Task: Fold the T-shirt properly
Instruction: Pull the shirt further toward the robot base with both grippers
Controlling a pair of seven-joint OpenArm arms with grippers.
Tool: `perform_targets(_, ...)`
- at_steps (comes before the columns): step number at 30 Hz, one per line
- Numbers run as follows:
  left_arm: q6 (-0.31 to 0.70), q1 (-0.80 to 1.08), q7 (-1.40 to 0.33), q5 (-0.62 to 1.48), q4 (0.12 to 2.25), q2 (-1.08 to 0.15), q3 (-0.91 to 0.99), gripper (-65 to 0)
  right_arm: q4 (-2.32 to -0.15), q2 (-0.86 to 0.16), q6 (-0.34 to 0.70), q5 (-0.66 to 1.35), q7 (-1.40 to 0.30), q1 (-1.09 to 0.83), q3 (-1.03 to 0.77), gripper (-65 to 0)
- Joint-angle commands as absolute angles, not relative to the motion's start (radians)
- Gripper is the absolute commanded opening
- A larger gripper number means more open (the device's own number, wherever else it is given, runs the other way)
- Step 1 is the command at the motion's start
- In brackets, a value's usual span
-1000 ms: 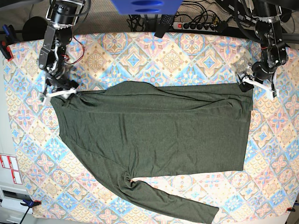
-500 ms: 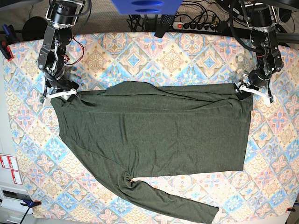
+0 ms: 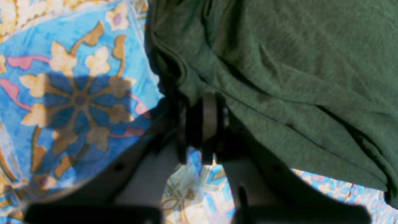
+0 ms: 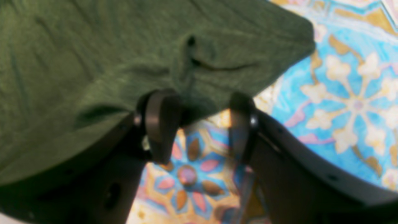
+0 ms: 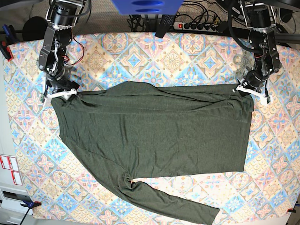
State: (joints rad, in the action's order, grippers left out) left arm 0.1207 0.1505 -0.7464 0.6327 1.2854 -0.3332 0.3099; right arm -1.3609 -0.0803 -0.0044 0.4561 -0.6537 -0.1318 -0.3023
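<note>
We see a table covered by a patterned cloth (image 5: 140,56) of blue, orange and pink diamond tiles. Beyond its far edge runs a power strip (image 5: 199,26) with a tangle of cables, and a blue object (image 5: 146,6) hangs at top centre. Clamps (image 5: 5,49) grip the cloth at the far left and near left corners.

The T-shirt (image 5: 154,136) lies flat across the middle of the cloth, dark olive green, filling most of the width. Its far edge runs nearly straight from left to right, with a slight hump left of centre. One long sleeve (image 5: 173,201) trails along the near edge toward the right, stopping short of the corner. Bare cloth shows in a broad band along the far side and in narrower strips at left, right and near left.

The right gripper (image 5: 60,93) sits at the shirt's far left corner. In its wrist view the fingers (image 4: 161,121) stand spread, with the shirt's edge (image 4: 124,77) lying across their tips and patterned cloth visible between them; we think the fabric rests on them rather than being clamped, though the view is soft.

The left gripper (image 5: 252,89) sits at the shirt's far right corner. In its wrist view the fingers (image 3: 209,119) are pressed close together against the bunched hem (image 3: 279,93); whether fabric is caught between them we cannot tell.
</note>
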Motion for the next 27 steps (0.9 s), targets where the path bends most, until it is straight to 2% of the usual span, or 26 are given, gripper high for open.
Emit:
perform_targets(1,0.12,0.15,-0.757,0.638,1.293,-0.346,0.312,-62.1,-1.357,-0.088,-0.001,0.46,-0.659,-0.104,-0.306,-35.9)
perform_targets(5,0.12,0.151,-0.757,0.636,1.293,-0.346,0.312,-65.0,-1.307,-0.088,-0.001,0.46,-0.659,-0.074,-0.306,-35.9)
perform_targets(16,0.12,0.153,-0.757,0.634,1.293,-0.348,0.308,-65.0,-1.25,-0.088,-0.001,0.46,-0.659,-0.027,-0.308,-37.2)
perform_targets(18,0.12,0.153,-0.757,0.634,1.293,-0.348,0.308,-65.0,-1.239,-0.088,-0.001,0.46,-0.659,-0.016,-0.308,-41.7)
perform_targets(24,0.122,0.153,-0.757,0.634,1.293,-0.349,0.311,-65.0,-1.218,-0.088,-0.001,0.461,-0.659,-0.016,-0.308,-65.0)
perform_targets(27,0.122,0.16,-0.757,0.634,1.293,-0.351,0.311,-65.0,-1.227,-0.087,-0.001,0.487,-0.659,-0.018,-0.309,-64.5)
